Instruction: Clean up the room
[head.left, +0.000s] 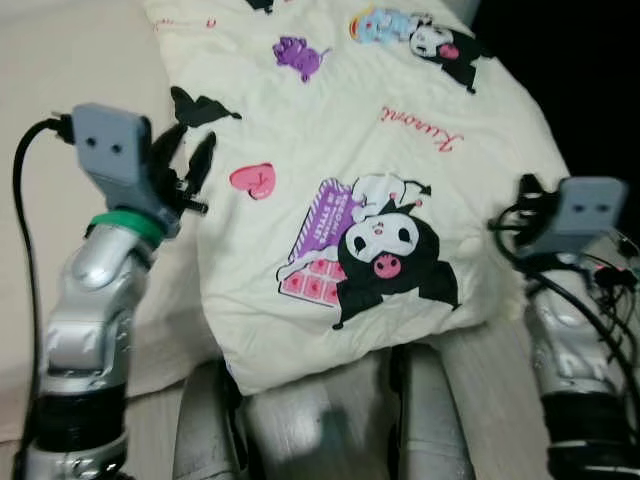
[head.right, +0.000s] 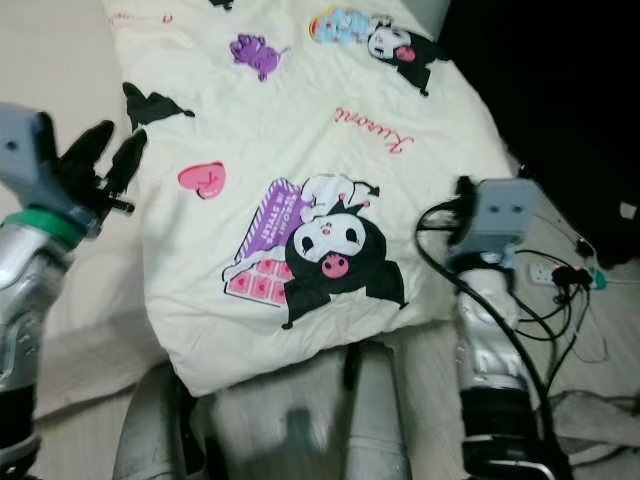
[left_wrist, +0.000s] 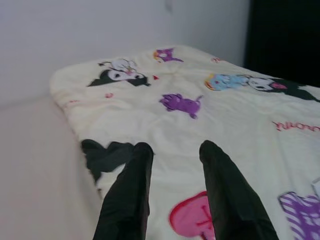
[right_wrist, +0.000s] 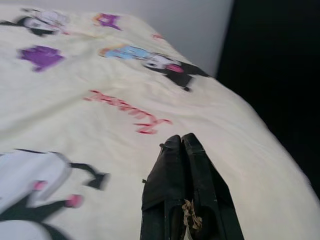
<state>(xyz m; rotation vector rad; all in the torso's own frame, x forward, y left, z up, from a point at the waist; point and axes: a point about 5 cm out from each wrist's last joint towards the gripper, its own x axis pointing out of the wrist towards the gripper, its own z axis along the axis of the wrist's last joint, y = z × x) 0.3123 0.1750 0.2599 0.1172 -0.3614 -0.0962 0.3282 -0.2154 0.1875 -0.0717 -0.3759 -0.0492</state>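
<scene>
A cream blanket (head.left: 350, 150) printed with cartoon characters, hearts and red lettering lies spread over the bed. Its near edge hangs just in front of my legs. My left gripper (head.left: 192, 150) hovers at the blanket's left edge, beside a black bat print and a pink heart (head.left: 252, 180). In the left wrist view its two black fingers (left_wrist: 131, 190) stand open, with nothing between them. My right gripper (right_wrist: 182, 137) is at the blanket's right edge. Its fingers are pressed together well above the fabric, pointing along the red lettering (right_wrist: 127, 112).
A bare beige sheet (head.left: 60, 100) covers the bed left of the blanket. A dark area lies beyond the bed's right side. A power strip with cables (head.right: 560, 272) sits on the floor at the right. A pale wall (left_wrist: 100, 30) rises behind the bed's far end.
</scene>
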